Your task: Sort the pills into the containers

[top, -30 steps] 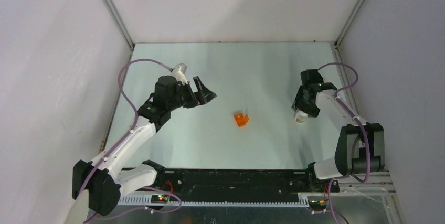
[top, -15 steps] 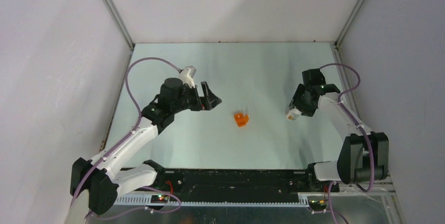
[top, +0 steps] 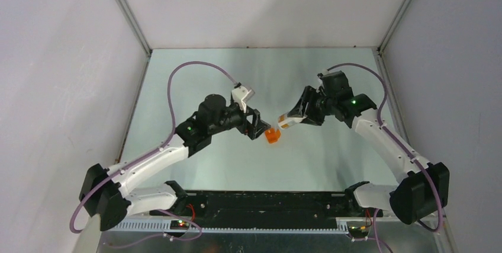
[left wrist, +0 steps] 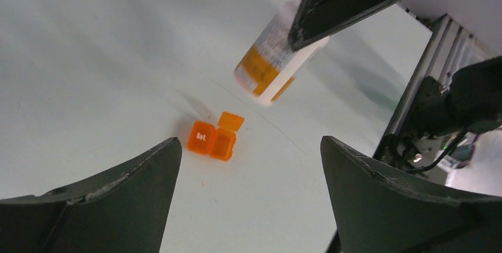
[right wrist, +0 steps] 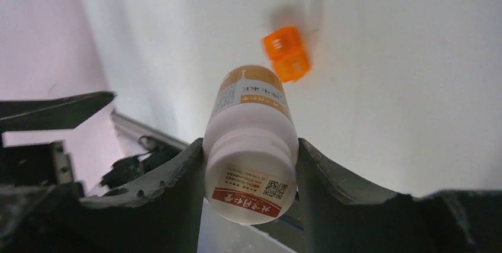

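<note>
The orange translucent cup (top: 272, 135) sits mid-table, its hinged lid open (left wrist: 213, 139). My right gripper (top: 301, 112) is shut on the white pill bottle (top: 286, 121), which hangs tilted just above and to the right of the cup. The right wrist view shows the bottle (right wrist: 251, 140) clamped between both fingers, its red-marked end facing the camera and the cup (right wrist: 286, 53) beyond it. My left gripper (top: 256, 127) stands open with nothing in it, just left of the cup, which its wrist view shows between the fingertips. The bottle (left wrist: 278, 63) hangs behind the cup. No pills are in view.
Metal frame rails (top: 129, 19) and pale walls enclose the table on three sides. The arms' base rail (top: 266, 202) runs along the near edge. Purple cables (top: 195, 66) loop over both arms.
Both arms have swung in toward the table's middle. The right gripper has lifted the bottle off the right side and carried it left to the cup. The left gripper has moved right, up to the cup.
</note>
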Robot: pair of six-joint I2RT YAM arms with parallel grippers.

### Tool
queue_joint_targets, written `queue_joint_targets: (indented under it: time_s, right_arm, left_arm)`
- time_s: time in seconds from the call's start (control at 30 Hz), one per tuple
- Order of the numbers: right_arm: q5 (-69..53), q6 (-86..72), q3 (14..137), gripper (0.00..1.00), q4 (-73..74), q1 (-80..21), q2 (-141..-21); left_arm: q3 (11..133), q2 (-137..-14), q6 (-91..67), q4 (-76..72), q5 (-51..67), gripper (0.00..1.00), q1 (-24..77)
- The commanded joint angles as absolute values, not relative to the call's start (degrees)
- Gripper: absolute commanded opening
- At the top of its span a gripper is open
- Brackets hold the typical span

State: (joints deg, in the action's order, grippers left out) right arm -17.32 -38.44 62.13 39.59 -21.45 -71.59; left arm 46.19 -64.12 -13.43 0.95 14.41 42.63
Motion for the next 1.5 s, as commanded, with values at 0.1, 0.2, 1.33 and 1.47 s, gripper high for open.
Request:
queue_joint_targets:
  time_s: [0.1,0.2,1.33,1.47]
  right_arm:
    - [-28.9,-44.8,65.0,0.50,31.5,-25.7,-71.7]
    - [-30.4,-45.1,65.0,0.50,30.8,-25.6,-72.1]
    - [-34.1,-28.6,65.0,0.92,30.6,-23.9,-67.9]
    - [-38.3,-22.5,65.1,0.92,30.5,-22.4,-63.9]
  left_arm:
    - [48.5,-68.3,6.2,-6.8,18.7,0.91,47.2]
    - [49.1,-70.6,8.3,-6.2,17.9,0.91,48.9]
    - [47.8,-74.2,1.9,-11.7,29.5,0.00,49.3]
    - [48.7,-73.3,-2.0,-11.3,37.5,0.00,47.4]
